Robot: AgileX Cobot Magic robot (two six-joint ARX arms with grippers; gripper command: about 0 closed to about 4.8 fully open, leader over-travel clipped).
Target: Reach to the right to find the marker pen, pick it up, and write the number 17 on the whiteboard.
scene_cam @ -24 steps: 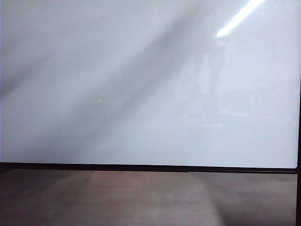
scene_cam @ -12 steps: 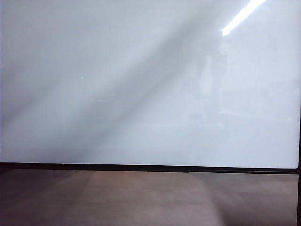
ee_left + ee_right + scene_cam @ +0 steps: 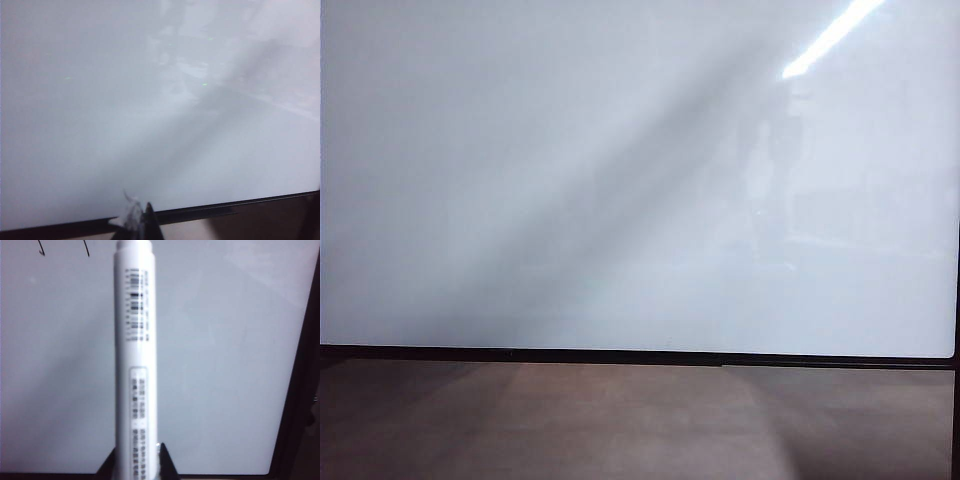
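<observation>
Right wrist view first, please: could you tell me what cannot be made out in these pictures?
- Right wrist view: marker pen, clamped in the right gripper: tip cut off at the top edge, label blurred.
- Same view: dark strokes on the whiteboard, cut by that edge, unreadable.
- Left wrist view: left gripper cut by the bottom edge, blurred white scrap there; jaws unclear.

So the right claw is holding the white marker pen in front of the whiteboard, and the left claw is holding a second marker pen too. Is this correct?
Not fully. The right claw does hold the marker pen before the whiteboard. The left claw has no pen: the left wrist view shows only a bit of white material at its tip.
</observation>
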